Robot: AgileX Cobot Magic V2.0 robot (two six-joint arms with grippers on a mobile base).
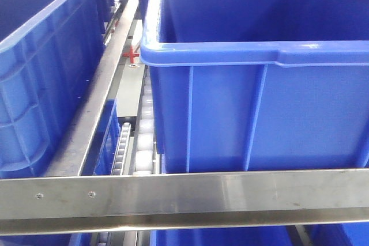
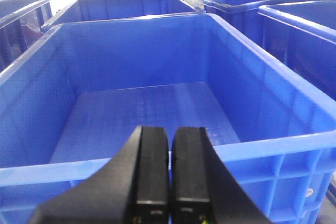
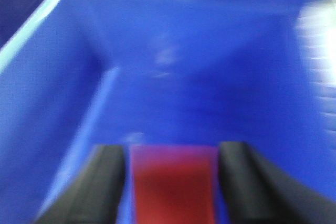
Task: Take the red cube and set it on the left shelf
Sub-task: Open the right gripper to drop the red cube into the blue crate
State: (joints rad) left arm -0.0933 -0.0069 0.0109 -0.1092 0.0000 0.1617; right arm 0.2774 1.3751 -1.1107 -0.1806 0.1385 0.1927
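The red cube [image 3: 173,187] sits between the black fingers of my right gripper [image 3: 172,153], which is shut on it. That view is blurred, and the blue walls and floor of a crate [image 3: 210,66] lie behind. My left gripper [image 2: 170,130] is shut with nothing in it, its pads nearly touching, and it hangs over the near rim of an empty blue crate [image 2: 147,103]. The left shelf [image 1: 184,191] shows in the front view as a steel rack with a screwed front rail and white roller tracks [image 1: 144,136]. Neither gripper appears in the front view.
Two large blue crates [image 1: 259,84] [image 1: 40,56] stand on the rack, with a steel divider rail [image 1: 98,96] between them. A small red cross-shaped part [image 1: 134,55] sits in the gap. More blue crates [image 2: 294,19] surround the left gripper's crate.
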